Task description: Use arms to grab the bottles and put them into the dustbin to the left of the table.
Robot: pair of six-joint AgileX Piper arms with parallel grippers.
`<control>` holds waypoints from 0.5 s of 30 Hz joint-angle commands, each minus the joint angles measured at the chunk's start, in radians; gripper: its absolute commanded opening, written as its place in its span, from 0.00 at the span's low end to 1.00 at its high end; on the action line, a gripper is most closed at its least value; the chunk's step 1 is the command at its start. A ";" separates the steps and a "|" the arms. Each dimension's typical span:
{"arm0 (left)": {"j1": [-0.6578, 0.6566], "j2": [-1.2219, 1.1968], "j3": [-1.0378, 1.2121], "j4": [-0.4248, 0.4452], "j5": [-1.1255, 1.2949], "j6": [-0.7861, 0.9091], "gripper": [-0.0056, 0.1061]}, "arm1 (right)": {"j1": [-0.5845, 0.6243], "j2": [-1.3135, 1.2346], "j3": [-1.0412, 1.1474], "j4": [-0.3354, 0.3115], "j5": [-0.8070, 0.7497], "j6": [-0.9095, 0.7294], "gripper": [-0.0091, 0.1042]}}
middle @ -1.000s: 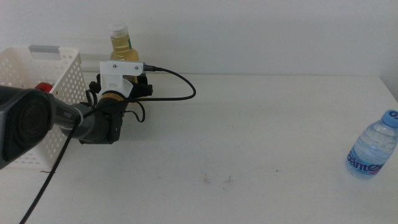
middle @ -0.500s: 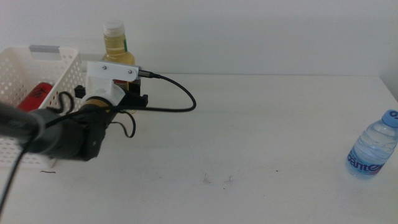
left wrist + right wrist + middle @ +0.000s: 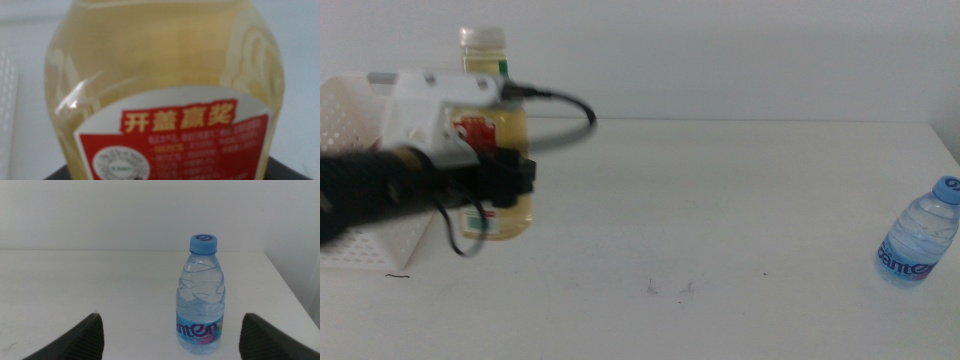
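Looking over the table [image 3: 740, 200] in the middle view, the left arm [image 3: 380, 190] reaches in from the left side, its white housing and black cable blurred, and its left gripper [image 3: 505, 180] is clenched around the yellow-liquid bottle [image 3: 500, 130], which is held upright and lifted off the tabletop — its white cap [image 3: 482, 38] shows above the housing. The bottle hangs just beside the white perforated dustbin [image 3: 350, 110] at the left edge, whose near wall is partly hidden by the arm. Far to the right, near the table's right edge, the blue-capped water bottle [image 3: 920, 235] stands upright, well apart from everything else. In the left wrist view the yellow-liquid bottle [image 3: 160, 75] fills nearly the whole frame, its red and white label [image 3: 175, 140] facing the camera; only dark slivers of the jaws show at the lower corners, pressed against its sides. In the right wrist view the water bottle [image 3: 201, 295] stands upright on the table [image 3: 90, 280], ahead of the right gripper [image 3: 170, 335] — the two dark jaws are spread wide, released, touching nothing.
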 commanded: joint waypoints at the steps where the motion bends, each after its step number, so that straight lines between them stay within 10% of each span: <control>1: 0.050 -0.057 -0.162 0.000 0.226 0.016 0.04 | -0.007 -0.005 0.004 -0.010 -0.010 -0.006 0.84; 15: 0.559 0.318 -0.857 0.004 1.035 0.362 0.04 | -0.007 -0.005 0.004 -0.010 -0.010 -0.006 0.84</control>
